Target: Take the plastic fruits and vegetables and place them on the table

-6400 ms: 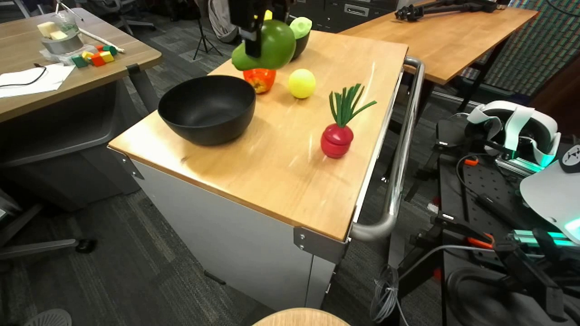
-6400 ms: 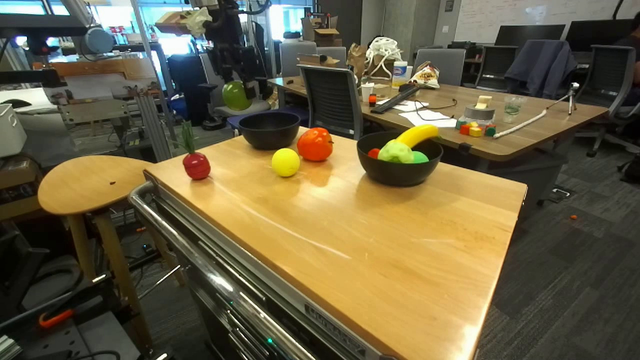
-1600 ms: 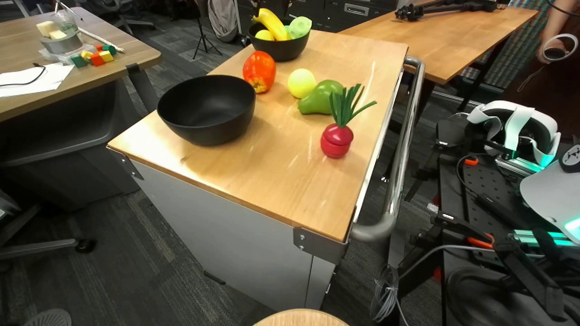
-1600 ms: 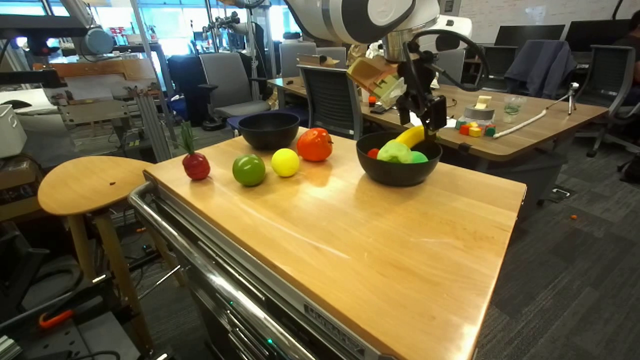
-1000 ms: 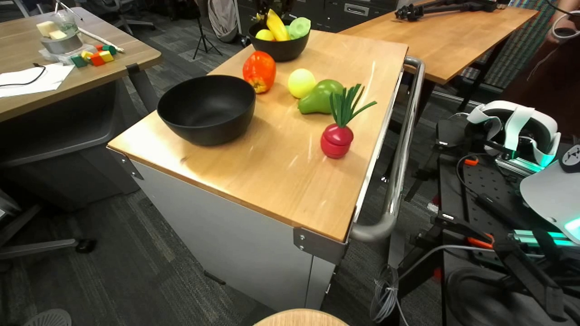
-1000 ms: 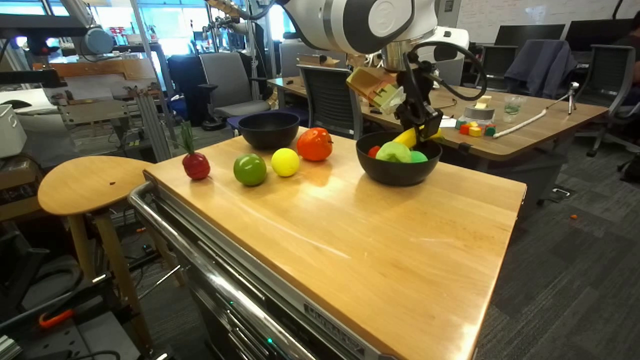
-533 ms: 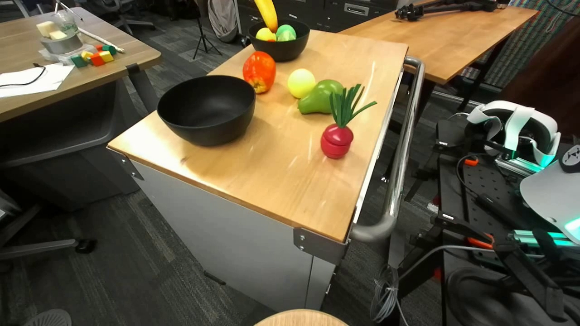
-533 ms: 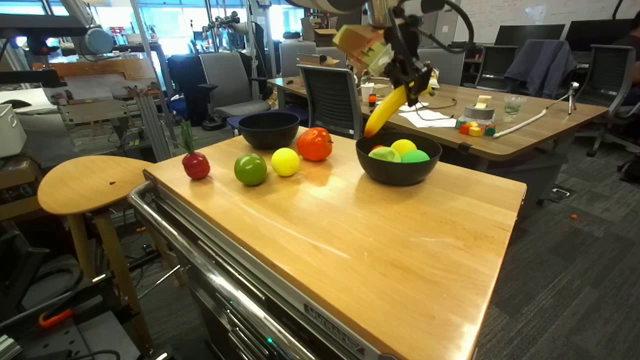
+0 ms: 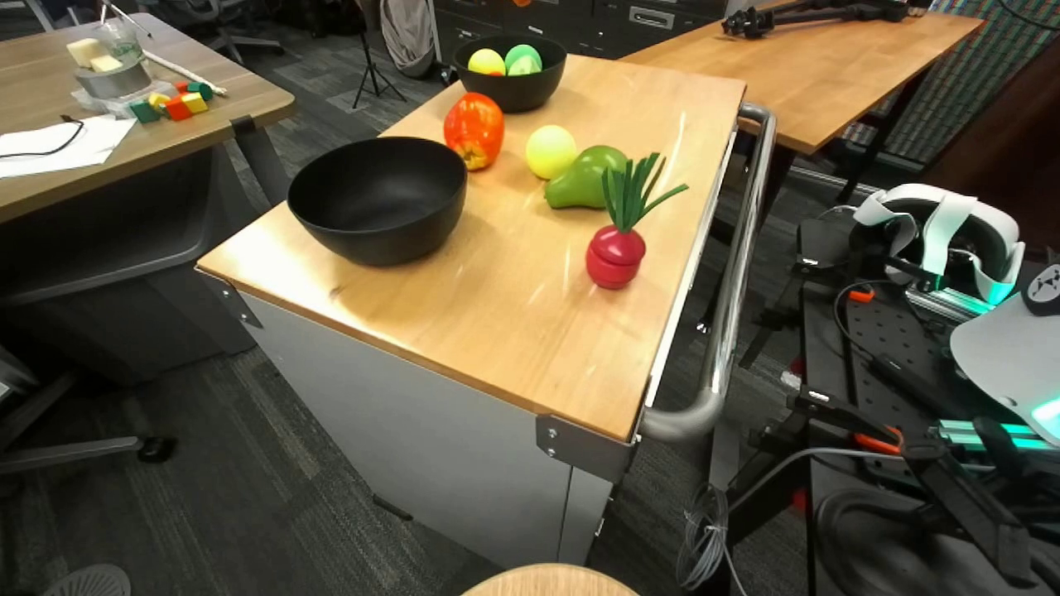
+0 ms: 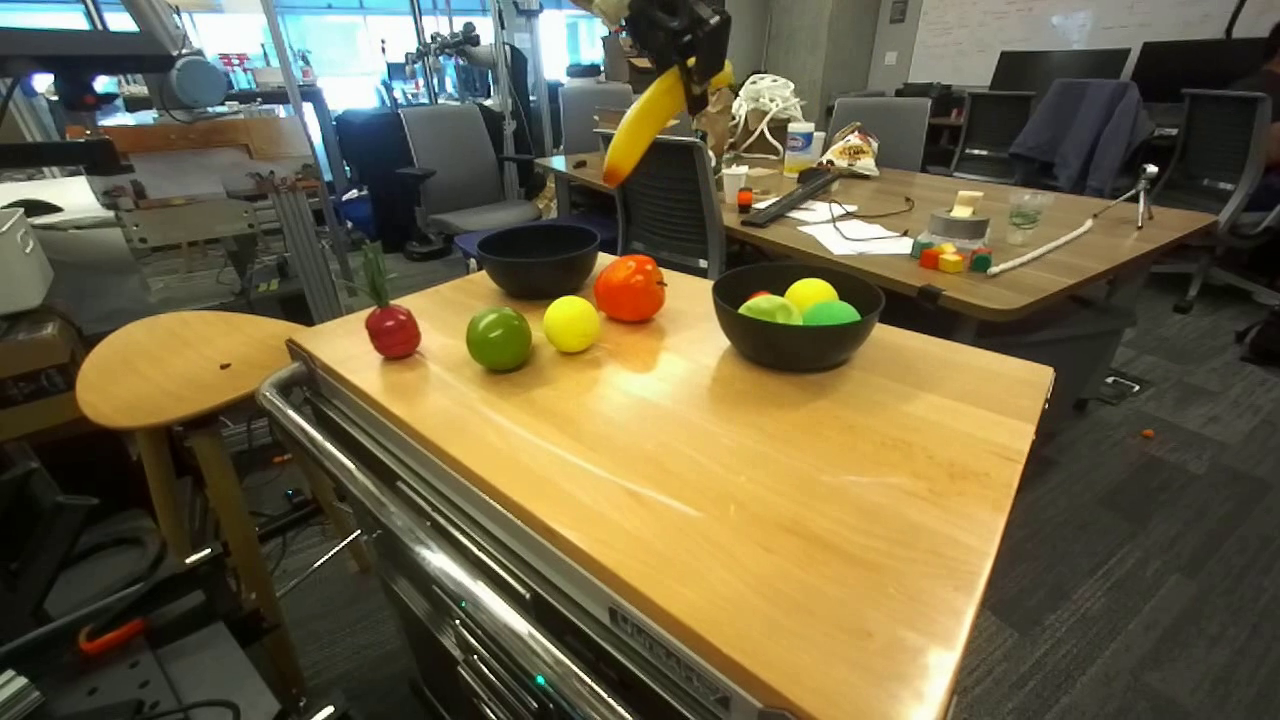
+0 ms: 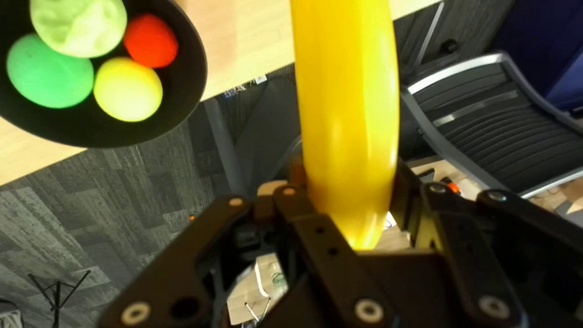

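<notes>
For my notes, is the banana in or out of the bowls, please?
Out: an exterior view shows the gripper holding the banana aloft.

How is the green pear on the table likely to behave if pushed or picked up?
Pushed, the green pear would probably roll in a curve, since it lies on its side with one end fatter than the other. Its glossy highlights suggest a smooth skin that might slip when gripped. It seems stiff: its visible outline shows no sag or dent.
</notes>
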Available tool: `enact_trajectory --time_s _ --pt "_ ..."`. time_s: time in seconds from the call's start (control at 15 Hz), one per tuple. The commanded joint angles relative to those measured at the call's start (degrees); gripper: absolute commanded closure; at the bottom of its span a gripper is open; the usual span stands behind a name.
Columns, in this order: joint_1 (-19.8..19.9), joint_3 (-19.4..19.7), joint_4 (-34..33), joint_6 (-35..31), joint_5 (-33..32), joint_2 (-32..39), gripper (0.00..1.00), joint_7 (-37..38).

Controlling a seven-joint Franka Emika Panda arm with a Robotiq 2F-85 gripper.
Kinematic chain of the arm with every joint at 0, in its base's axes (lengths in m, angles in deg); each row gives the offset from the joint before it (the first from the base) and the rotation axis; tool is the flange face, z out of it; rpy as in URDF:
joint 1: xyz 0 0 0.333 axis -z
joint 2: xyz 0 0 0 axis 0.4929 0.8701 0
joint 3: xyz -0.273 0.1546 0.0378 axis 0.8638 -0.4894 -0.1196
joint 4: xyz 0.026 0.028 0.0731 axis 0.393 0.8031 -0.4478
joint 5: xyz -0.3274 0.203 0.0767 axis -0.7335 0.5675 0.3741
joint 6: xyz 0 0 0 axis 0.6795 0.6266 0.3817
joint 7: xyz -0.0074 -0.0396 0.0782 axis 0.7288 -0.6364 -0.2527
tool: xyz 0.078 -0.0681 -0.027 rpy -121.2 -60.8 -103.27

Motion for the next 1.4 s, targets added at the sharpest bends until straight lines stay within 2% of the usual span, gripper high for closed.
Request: enact_trajectory --time_s 0.0,0.27,0.53,0.87,1.13,1.2,1.27,1.33 --pt "-1.7 1.6 10.2 -0.5 -7.7 -6.8 0.82 0.5" --pt "-0.5 2.7 16.1 1.8 -23.4 -8.5 0.82 6.3" --pt "-0.2 3.5 20.2 4.8 -33.7 -9.5 0.82 9.9" --pt "-0.7 3.3 21.7 5.2 -37.9 -7.0 0.82 10.8" --pt "-1.3 3.6 19.9 5.9 -36.1 -3.6 0.82 10.7" --pt "-1.4 3.7 19.6 6.1 -35.5 -3.3 0.32 10.4" --pt "-1.4 3.8 19.3 6.2 -34.9 -2.8 0.31 9.9" --pt "-1.5 3.8 18.9 6.6 -33.7 -2.8 0.24 9.4"
